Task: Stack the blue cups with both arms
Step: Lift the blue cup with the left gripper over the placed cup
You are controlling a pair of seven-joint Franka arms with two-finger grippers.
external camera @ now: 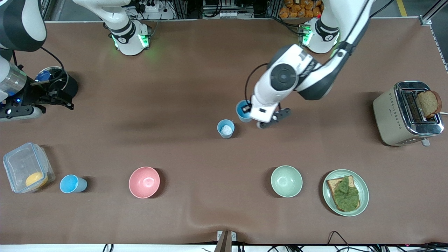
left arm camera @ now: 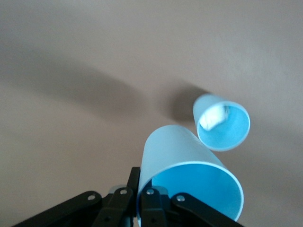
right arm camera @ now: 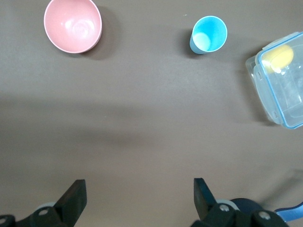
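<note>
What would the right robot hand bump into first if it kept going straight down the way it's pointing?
Probably just the bare brown table. The open right gripper points down at it, with nothing between; the blue cup and pink bowl sit off to the side.

The small light-blue plastic cups (external camera: 225,128) look smooth and faintly glossy. The brown table covering (external camera: 182,87) is matt. The beige toaster (external camera: 406,113) has a shiny chrome metal top. The clear plastic box (external camera: 24,166) looks glossy.

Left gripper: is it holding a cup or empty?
Holding: the left gripper is shut on a blue cup's rim, beside the cup with a white patch.
</note>
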